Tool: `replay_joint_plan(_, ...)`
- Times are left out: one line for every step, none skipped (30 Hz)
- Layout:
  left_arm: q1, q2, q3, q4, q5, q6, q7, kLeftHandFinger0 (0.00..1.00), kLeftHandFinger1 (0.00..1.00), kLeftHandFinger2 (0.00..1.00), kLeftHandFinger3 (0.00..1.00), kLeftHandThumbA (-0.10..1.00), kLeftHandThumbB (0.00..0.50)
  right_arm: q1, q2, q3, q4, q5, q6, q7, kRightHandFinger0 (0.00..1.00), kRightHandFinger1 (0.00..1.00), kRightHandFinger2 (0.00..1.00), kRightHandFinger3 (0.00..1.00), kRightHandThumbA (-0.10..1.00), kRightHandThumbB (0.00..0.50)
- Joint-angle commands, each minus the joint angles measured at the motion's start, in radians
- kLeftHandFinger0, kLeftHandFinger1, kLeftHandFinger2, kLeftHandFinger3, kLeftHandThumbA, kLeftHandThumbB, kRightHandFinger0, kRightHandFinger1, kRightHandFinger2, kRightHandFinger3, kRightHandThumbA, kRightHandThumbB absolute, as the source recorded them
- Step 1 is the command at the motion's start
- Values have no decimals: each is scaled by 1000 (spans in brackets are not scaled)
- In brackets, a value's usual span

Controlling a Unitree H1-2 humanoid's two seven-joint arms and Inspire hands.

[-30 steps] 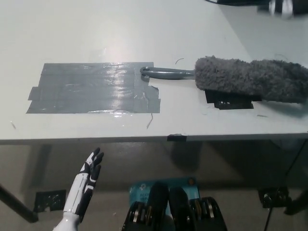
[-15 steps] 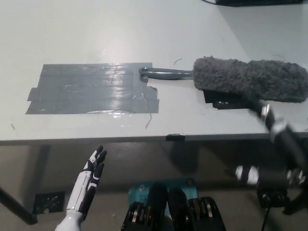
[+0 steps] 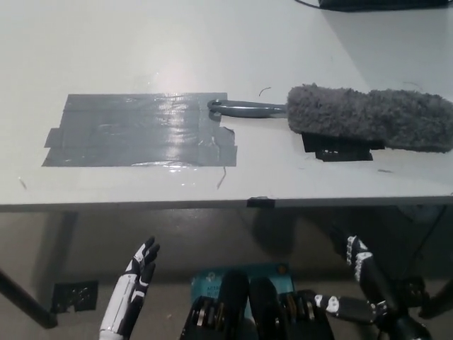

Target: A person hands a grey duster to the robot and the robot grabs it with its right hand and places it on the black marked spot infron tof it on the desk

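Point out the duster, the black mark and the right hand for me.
duster (image 3: 368, 117): head view, on its fluffy grey head.
black mark (image 3: 340, 150): head view, on the tape showing under the duster.
right hand (image 3: 356, 251): head view, on its middle, below the desk edge.

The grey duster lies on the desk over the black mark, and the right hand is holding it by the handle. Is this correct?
Not quite. The head view shows the grey duster on the desk over the black mark, but the right hand is below the desk edge, holding nothing.
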Motion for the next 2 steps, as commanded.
replay_joint_plan(-4,0,-1,-36,0,-25,-2,1000,1000,1000,1000,1000,268,-2,-25,35,48,-11,-164,-67,1000,1000,1000,1000,997,208)
replay_joint_plan(-3,-1,-2,-36,0,-26,-2,1000,1000,1000,1000,1000,269,-1,-27,37,48,-10,-165,-68,1000,1000,1000,1000,996,207)
